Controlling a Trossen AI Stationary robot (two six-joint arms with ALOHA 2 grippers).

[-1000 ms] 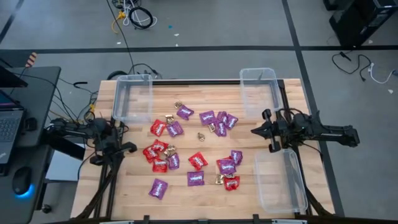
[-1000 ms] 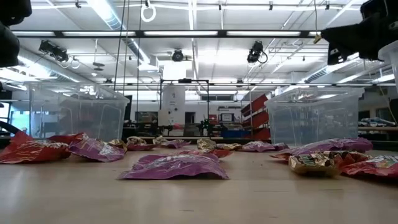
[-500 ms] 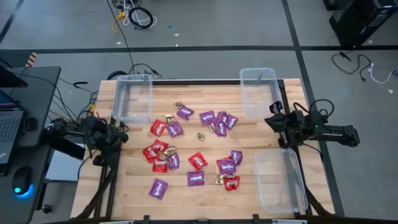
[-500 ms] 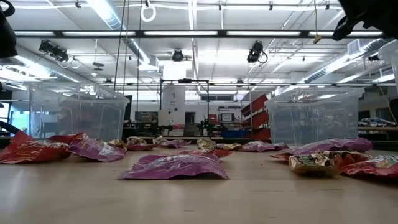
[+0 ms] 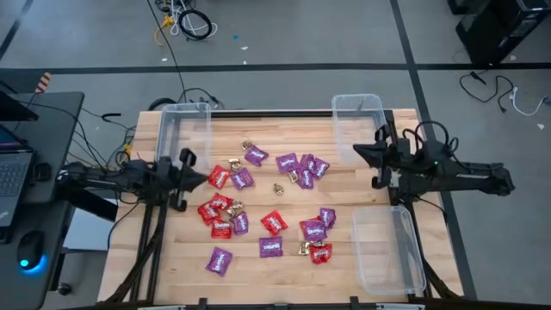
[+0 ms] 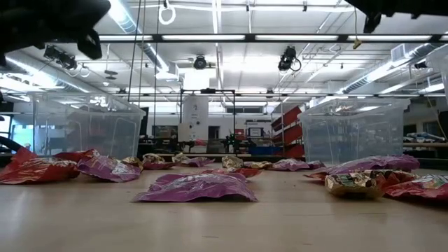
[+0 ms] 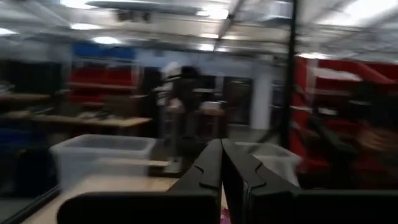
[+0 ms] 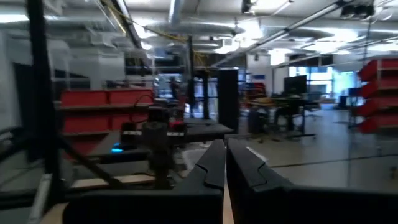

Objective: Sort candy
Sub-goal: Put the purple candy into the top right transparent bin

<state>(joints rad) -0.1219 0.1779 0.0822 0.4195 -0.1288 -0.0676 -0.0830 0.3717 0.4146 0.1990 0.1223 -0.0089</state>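
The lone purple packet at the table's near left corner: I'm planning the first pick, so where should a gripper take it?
The purple packet lies flat and apart from the other candy, so come straight down and pinch across its narrower width. The left gripper, shut now, is probably nearer.

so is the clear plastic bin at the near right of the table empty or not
Empty: the high view shows only bare clear floor inside the clear plastic bin; no candy in it.

Red, purple and gold candy (image 5: 274, 222) on pale striped wood table (image 5: 284, 271); clear bins (image 5: 184, 135).
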